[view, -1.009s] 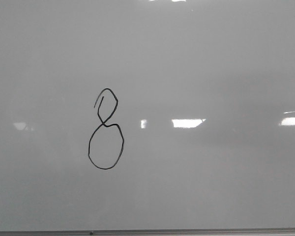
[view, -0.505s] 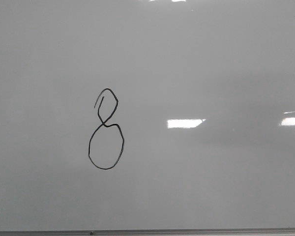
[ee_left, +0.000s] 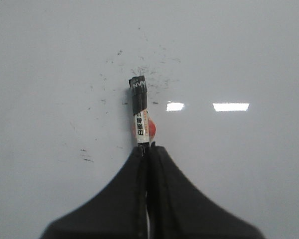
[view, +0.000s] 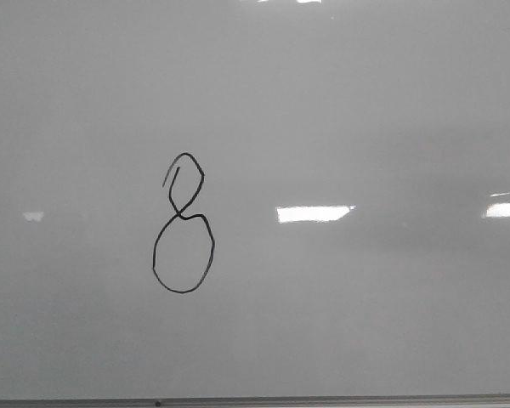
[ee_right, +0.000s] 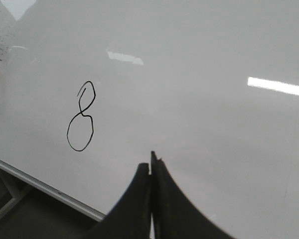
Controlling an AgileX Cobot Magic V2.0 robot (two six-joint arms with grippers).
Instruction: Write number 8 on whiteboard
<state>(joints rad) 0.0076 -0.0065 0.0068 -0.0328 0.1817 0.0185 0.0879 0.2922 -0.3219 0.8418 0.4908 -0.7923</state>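
1. The whiteboard [view: 365, 110] fills the front view; its thin dark bottom edge runs along the frame's foot, with bare board all round the drawing.
2. The 8 [view: 184, 224] sits left of centre, well above that edge: round lower loop, narrow uneven upper loop.
3. The left hand [ee_left: 148, 149] is clamped on a marker [ee_left: 139, 107], cap end forward near ink specks.
4. The right hand [ee_right: 151, 162] is pressed closed, holding nothing.

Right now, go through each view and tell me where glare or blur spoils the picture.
Front view: bright rectangular glare on the whiteboard, beside the number 8, which stays sharp. Left wrist view: two glare patches near the marker; the left end effector looks soft. Right wrist view: glare streaks, the figure legible.
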